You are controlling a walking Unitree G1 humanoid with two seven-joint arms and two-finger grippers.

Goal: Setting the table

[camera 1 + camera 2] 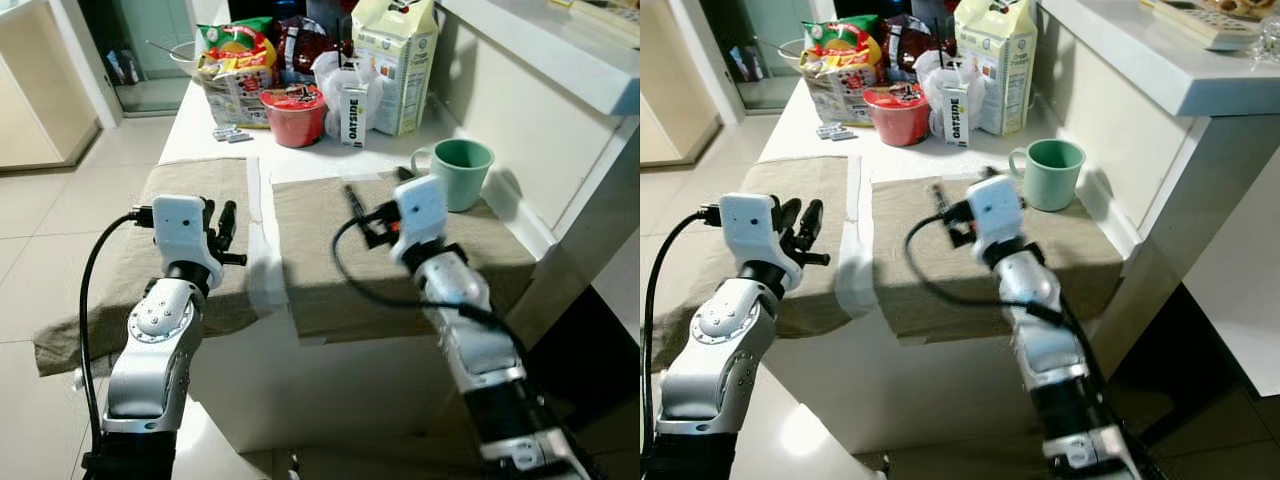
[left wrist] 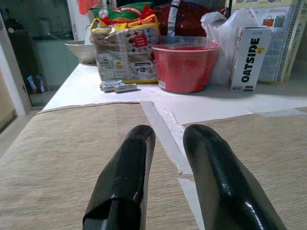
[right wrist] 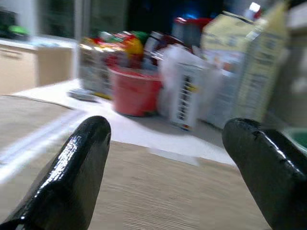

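Two beige placemats lie side by side on the white table [image 1: 215,110]. My left gripper [image 1: 219,222] hovers over the right edge of the left placemat [image 1: 185,185]; the left wrist view has its fingers [image 2: 132,163] a narrow gap apart, with nothing between them. My right gripper [image 1: 375,198] is low over the far part of the right placemat [image 1: 320,270], open wide and empty, as the blurred right wrist view [image 3: 168,129] confirms. A green mug [image 1: 462,172] stands on that placemat's far right corner, to the right of the gripper.
At the back of the table are a red bowl [image 1: 294,113], a small Oatside carton [image 1: 354,113], a tall milk carton [image 1: 395,60], a snack bag [image 1: 235,70] and a white plastic bag. A white counter wall [image 1: 540,130] rises on the right. Tiled floor lies to the left.
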